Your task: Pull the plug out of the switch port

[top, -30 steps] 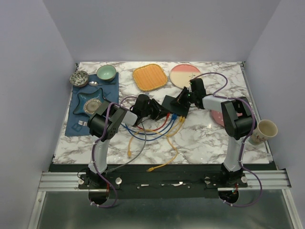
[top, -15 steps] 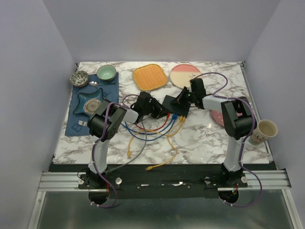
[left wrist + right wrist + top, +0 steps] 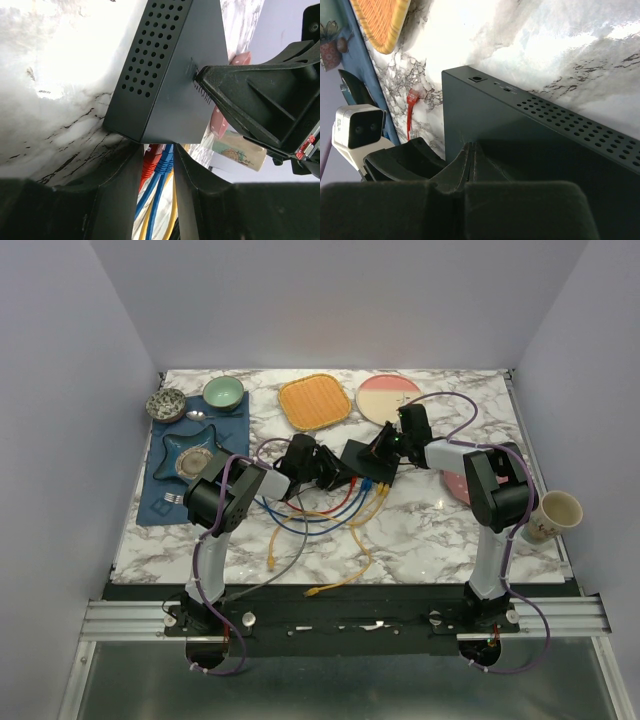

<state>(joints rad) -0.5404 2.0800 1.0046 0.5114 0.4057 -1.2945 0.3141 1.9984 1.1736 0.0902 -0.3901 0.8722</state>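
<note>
The switch lies flat in the middle of the marble surface. It is a bit in front of the orange plate and sits between the two arms.

The right gripper has its fingers pressed together. Its tip pushes down on the flat top of the switch.

The left gripper is at the edge of the switch where the cables go in. Its fingers stand apart, one on each side of a red plug and a blue plug. Both plugs are in their ports. I cannot tell if the fingers are squeezing the plugs or only sitting next to them.

A yellow cable runs from the switch toward the near edge of the surface.
</note>
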